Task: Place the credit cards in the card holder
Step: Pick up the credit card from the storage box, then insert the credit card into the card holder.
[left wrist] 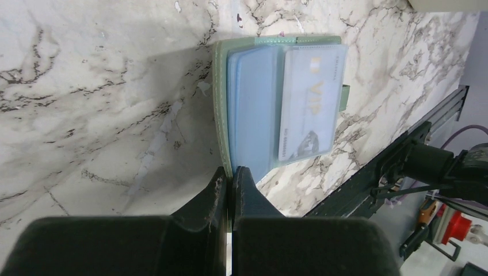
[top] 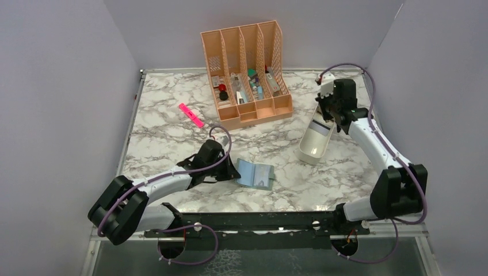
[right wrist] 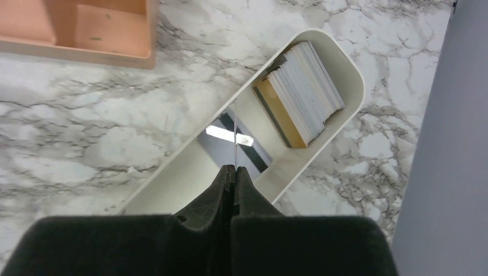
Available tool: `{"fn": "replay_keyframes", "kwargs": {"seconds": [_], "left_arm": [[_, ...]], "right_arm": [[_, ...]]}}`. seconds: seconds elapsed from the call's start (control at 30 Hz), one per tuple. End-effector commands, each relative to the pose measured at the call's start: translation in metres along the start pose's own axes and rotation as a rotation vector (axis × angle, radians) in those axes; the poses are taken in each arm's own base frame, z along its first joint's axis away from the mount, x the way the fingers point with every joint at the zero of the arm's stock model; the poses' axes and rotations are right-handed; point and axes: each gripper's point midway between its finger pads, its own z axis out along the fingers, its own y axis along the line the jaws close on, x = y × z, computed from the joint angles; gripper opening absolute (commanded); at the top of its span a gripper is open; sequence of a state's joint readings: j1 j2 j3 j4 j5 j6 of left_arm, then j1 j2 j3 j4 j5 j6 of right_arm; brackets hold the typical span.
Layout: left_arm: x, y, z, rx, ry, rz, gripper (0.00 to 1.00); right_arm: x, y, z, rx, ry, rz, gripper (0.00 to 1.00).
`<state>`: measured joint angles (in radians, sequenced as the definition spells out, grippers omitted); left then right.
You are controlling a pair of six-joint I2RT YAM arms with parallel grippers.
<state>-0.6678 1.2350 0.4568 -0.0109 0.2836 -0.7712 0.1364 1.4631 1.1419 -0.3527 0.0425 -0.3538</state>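
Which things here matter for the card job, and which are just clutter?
Job:
- card holder, edge pinched in left fingers
- single card in right fingers
- stack of credit cards in white tray

Lying about:
- peach organizer
- pink highlighter

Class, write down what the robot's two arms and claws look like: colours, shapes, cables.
The left arm and the right arm have smooth white link shells with bulky black joint housings. A thin purple cable loops along each. The left claw and the right claw each have two matte black fingers tapering to narrow tips.
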Motion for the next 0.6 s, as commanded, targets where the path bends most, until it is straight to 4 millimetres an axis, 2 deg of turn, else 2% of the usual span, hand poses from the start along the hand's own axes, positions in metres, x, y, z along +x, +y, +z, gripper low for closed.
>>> {"fn": "replay_keyframes", "kwargs": {"seconds": [0.0, 0.1, 0.2, 0.3, 0.57], "left_arm": [[-0.006, -0.018, -0.001, 0.105, -0.047, -0.073, 0.0], [-0.012, -0.025, -0.001, 0.146, -0.08, -0.111, 0.0], [-0.016, -0.032, -0.002, 0.192, -0.108, -0.148, 0.0], [-0.02, -0.033, -0.002, 0.2, -0.131, -0.178, 0.0], [-0.023, -0.028, -0.003, 0.186, -0.167, -0.21, 0.0]], "right_arm": [[-0.02, 0.035, -0.036, -0.121, -0.132, 0.212, 0.01], [-0.027, 0.05, -0.056, -0.183, -0.163, 0.399, 0.01], [-0.025, 0.087, -0.069, -0.363, -0.131, 0.519, 0.01], [-0.019, 0.124, -0.08, -0.513, -0.11, 0.584, 0.01], [-0.002, 0.207, -0.1, -0.695, -0.072, 0.681, 0.01]]}}
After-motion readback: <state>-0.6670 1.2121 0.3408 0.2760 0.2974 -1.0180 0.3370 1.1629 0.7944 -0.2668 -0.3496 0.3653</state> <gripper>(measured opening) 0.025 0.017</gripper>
